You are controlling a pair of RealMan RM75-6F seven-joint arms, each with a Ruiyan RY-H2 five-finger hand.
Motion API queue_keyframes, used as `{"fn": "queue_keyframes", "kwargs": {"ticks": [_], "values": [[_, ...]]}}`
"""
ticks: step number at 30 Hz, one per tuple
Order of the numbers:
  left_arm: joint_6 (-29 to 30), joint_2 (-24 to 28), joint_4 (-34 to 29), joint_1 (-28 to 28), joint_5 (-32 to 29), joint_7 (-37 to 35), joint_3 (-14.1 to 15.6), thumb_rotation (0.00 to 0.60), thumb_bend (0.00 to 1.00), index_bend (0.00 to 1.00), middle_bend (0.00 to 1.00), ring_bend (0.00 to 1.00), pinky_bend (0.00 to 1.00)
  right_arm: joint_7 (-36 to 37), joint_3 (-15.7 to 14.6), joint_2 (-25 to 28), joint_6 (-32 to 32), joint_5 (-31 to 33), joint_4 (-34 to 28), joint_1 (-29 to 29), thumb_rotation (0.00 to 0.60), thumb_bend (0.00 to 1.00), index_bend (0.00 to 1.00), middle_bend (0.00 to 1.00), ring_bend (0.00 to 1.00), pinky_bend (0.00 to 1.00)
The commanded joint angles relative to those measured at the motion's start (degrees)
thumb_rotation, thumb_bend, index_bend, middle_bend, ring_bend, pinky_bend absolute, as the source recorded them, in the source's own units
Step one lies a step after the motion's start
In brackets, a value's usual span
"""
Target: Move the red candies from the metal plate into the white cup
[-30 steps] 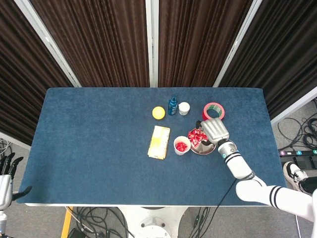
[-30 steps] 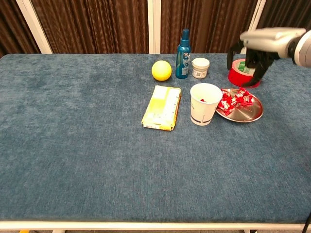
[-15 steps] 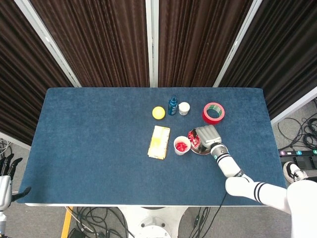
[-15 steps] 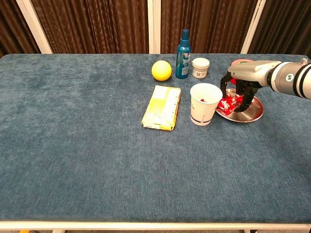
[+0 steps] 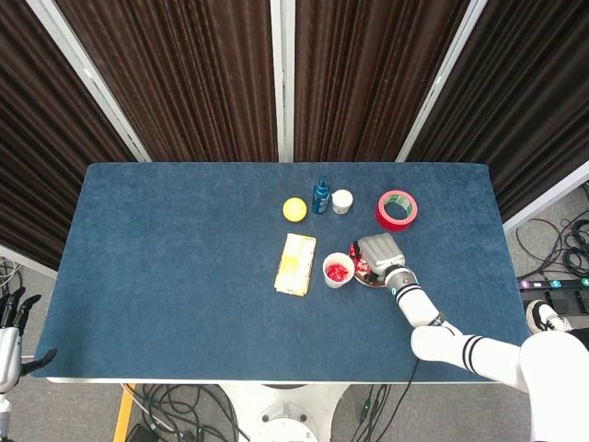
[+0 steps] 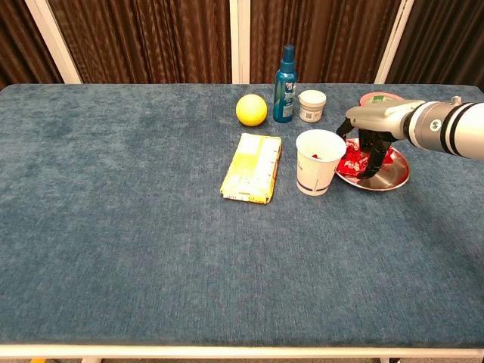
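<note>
The white cup (image 6: 320, 161) stands left of the metal plate (image 6: 395, 180), with red candies (image 5: 338, 273) inside it. More red candies (image 6: 352, 160) lie in the plate's left part. My right hand (image 6: 376, 130) hangs palm-down over the plate, its fingertips (image 6: 370, 168) down among the candies. Whether they pinch one is hidden. In the head view the right hand (image 5: 380, 251) covers most of the plate (image 5: 366, 282). My left hand (image 5: 11, 318) hangs off the table's near-left corner, fingers apart and holding nothing.
A yellow packet (image 6: 252, 167) lies left of the cup. Behind it stand a yellow ball (image 6: 251, 110), a blue bottle (image 6: 286, 73) and a small white jar (image 6: 311, 105). A red tape roll (image 5: 397, 209) sits behind the plate.
My right hand has dropped almost straight down over the plate, bringing its fingertips into the candies. The left hand has barely moved.
</note>
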Motion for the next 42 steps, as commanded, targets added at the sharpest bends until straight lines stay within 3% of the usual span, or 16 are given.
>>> {"fn": "queue_keyframes", "kwargs": {"ticks": [1, 17, 22, 32, 36, 42], "values": [[0.02, -0.03, 0.04, 0.02, 0.03, -0.06, 0.00, 0.600, 0.00, 0.22, 0.17, 0.09, 0.16, -0.65, -0.38, -0.28, 0.19, 0.28, 0.31, 0.26, 0.600, 0.14, 0.45, 0.96, 0.93, 1.00], [0.05, -0.26, 0.56, 0.37, -0.19, -0.54, 0.06, 0.600, 0.00, 0.22, 0.17, 0.09, 0.16, -1.07, -0.63, -2.10, 1.23, 1.01, 2.65, 0.40, 0.600, 0.22, 0.60, 0.96, 0.93, 1.00], [0.01, -0.20, 0.57, 0.34, -0.12, -0.58, 0.02, 0.600, 0.00, 0.22, 0.17, 0.09, 0.16, 0.73, 0.67, 2.19, 4.47, -1.40, -1.98, -0.93, 0.600, 0.23, 0.60, 0.96, 0.93, 1.00], [0.42, 0.18, -0.40, 0.08, 0.54, 0.28, -0.16, 0.600, 0.00, 0.22, 0.17, 0.09, 0.16, 7.24, 5.50, 14.44, 11.36, -12.01, -19.71, -3.52, 0.600, 0.23, 0.60, 0.96, 0.93, 1.00], [0.53, 0.23, -0.75, 0.18, 0.36, 0.38, -0.23, 0.600, 0.00, 0.22, 0.17, 0.09, 0.16, 6.81, 4.44, 14.20, 9.62, -14.09, -21.87, -2.86, 0.600, 0.23, 0.59, 0.96, 0.93, 1.00], [0.38, 0.23, -0.52, 0.22, 0.30, 0.20, -0.13, 0.600, 0.00, 0.22, 0.17, 0.09, 0.16, 5.62, 3.21, 10.39, 8.02, -14.11, -19.95, -1.67, 0.600, 0.22, 0.55, 0.96, 0.93, 1.00]]}}
